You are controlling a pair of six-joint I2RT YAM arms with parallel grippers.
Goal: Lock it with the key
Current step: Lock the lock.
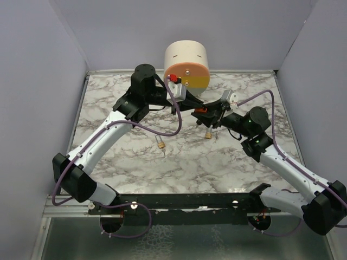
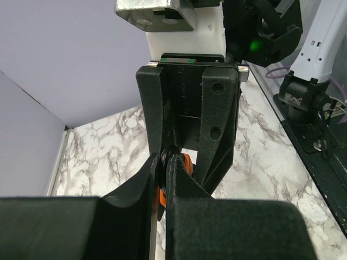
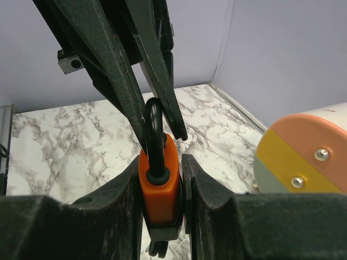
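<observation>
Both hands meet in the air above the marbled surface point(image 1: 179, 162): the right hand point(image 3: 161, 176) is clamped on the body of an orange padlock point(image 3: 158, 200), while the left hand point(image 2: 165, 162) is pinched shut around its black shackle point(image 3: 153, 116). The key point(image 3: 157, 246) seems to be the dark shape poking out under the padlock's base, though I cannot tell for sure. Two brass padlocks point(image 1: 161, 142) lie on the surface below.
</observation>
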